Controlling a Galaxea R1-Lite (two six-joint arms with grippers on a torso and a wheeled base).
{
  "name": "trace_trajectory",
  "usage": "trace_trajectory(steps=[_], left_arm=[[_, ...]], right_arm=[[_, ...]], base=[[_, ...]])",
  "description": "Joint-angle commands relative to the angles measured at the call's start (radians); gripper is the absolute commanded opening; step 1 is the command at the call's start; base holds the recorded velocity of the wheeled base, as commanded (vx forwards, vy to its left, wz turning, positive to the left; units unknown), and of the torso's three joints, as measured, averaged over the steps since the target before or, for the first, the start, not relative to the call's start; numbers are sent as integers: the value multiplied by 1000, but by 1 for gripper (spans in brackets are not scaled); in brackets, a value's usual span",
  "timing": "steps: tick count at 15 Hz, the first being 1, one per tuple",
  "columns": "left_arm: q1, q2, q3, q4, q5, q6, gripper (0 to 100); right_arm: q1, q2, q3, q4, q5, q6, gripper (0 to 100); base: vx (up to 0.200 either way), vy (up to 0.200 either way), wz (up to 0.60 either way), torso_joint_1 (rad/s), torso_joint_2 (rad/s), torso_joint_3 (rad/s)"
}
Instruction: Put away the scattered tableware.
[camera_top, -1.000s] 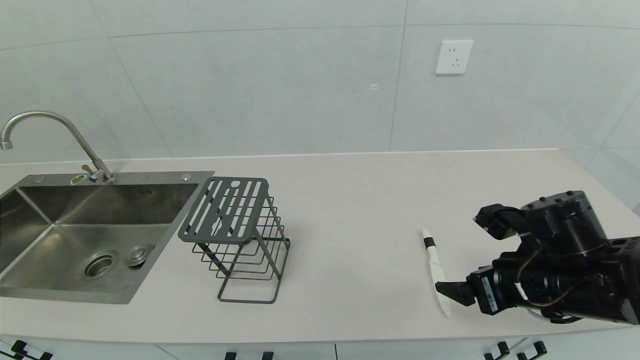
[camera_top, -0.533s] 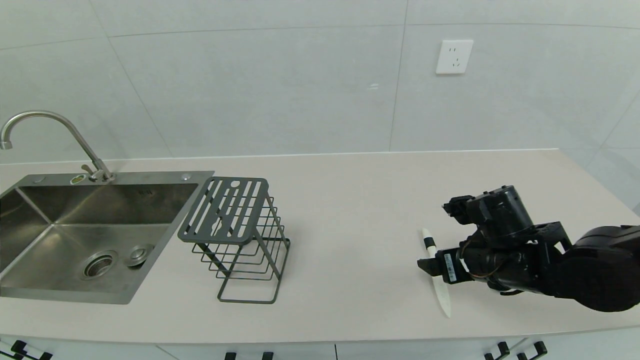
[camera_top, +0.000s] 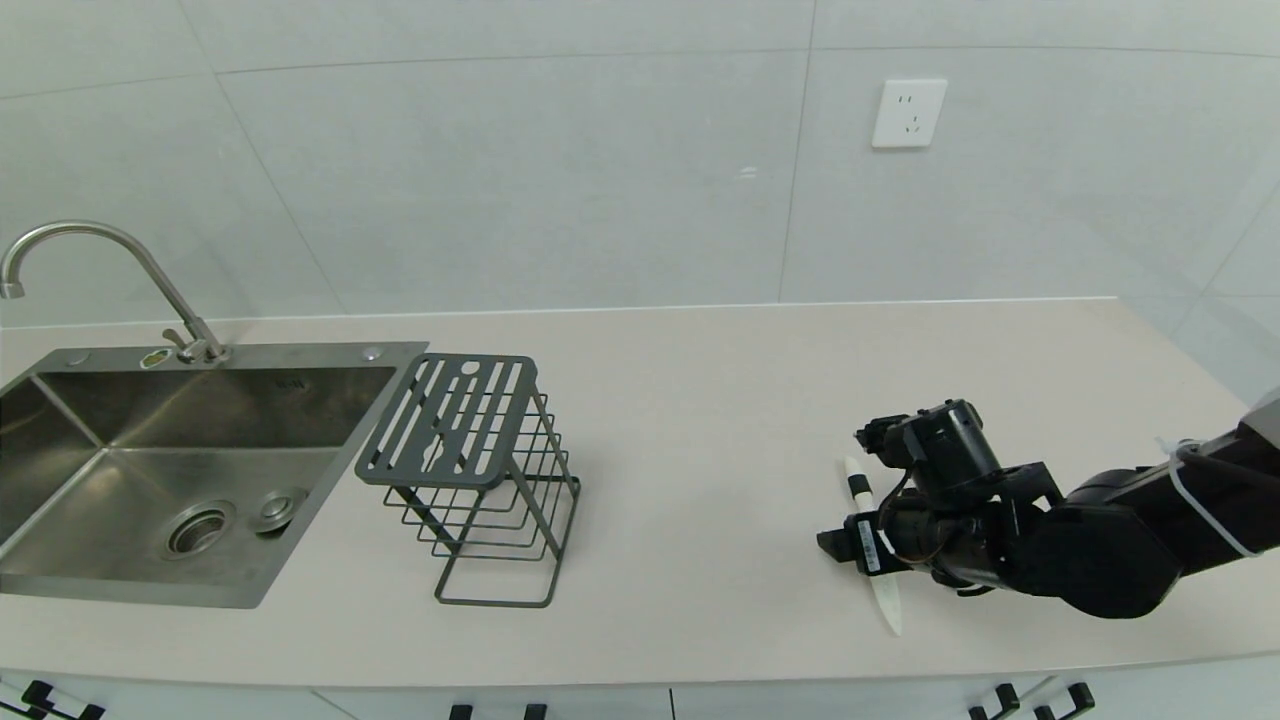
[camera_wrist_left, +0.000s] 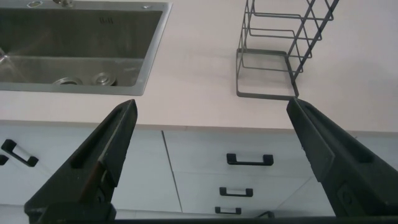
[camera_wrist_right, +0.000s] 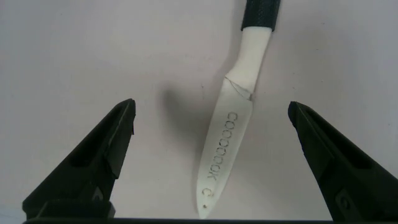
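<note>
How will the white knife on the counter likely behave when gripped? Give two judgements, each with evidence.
The knife looks thin and flat, so it is probably light, stiff and unlikely to roll. It lies flush on the smooth counter, so it may slide or pivot as the fingers of the open right gripper close.

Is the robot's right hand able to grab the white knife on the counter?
Probably yes. The right hand is open just above the knife, one finger on each side of the blade, nothing else between. It lies flat on the counter, so pinching may be fiddly.
</note>
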Motion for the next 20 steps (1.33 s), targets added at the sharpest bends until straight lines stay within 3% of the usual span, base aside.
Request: trace_trajectory(steps=[1, 20], left_arm=[[0, 1, 0, 0, 1, -1, 100], [0, 1, 0, 0, 1, -2, 100]], right_arm=[[-10, 9, 4, -1, -10, -2, 100], [-45, 89, -33, -42, -33, -43, 100]], base=[[0, 0, 0, 0, 0, 0], [0, 0, 0, 0, 0, 0]])
